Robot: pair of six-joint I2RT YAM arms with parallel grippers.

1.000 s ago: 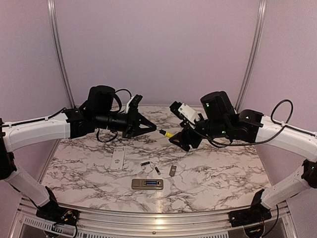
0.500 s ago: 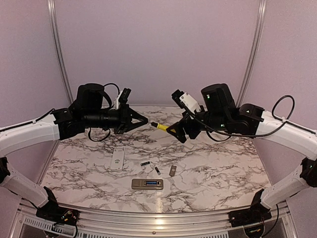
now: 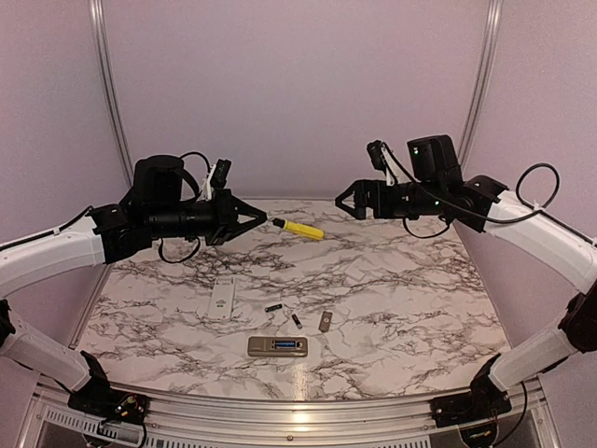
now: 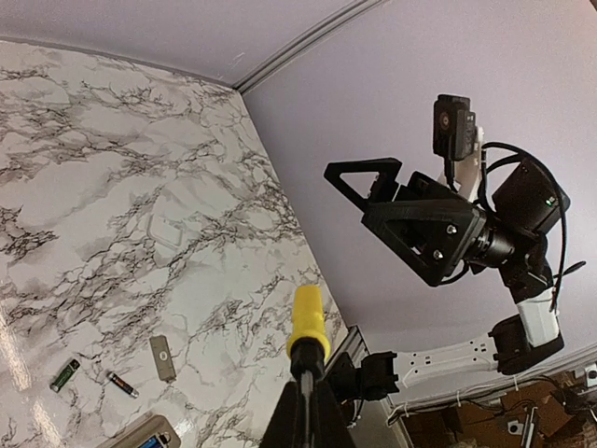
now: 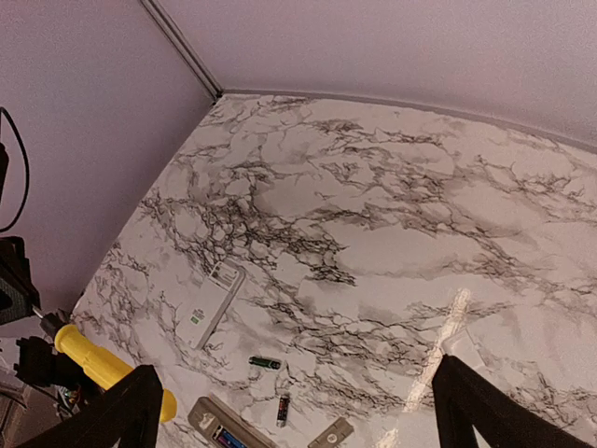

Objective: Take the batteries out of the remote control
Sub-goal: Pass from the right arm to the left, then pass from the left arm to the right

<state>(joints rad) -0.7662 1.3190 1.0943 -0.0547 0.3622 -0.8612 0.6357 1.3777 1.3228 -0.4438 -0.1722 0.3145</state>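
The grey remote (image 3: pixel 277 346) lies open near the front, with something blue showing in its compartment. It also shows in the right wrist view (image 5: pixel 222 430). Two loose batteries (image 3: pixel 273 307) (image 3: pixel 297 320) lie on the marble just behind it, also in the right wrist view (image 5: pixel 265 363) (image 5: pixel 283 409) and the left wrist view (image 4: pixel 65 374) (image 4: pixel 121 384). My left gripper (image 3: pixel 264 221) is raised at the back left, shut on the dark shaft of the yellow-handled screwdriver (image 3: pixel 298 229) (image 4: pixel 308 322). My right gripper (image 3: pixel 343 201) is open and empty, raised at the back right.
A small grey cover plate (image 3: pixel 325 321) lies right of the batteries. A white flat device (image 3: pixel 222 299) lies to their left. The marble table (image 3: pixel 401 299) ends at purple walls behind and at an aluminium rail in front.
The screwdriver has passed from my right gripper to my left. The right gripper opened and drew back up and to the right. The left arm pulled back left with the screwdriver.
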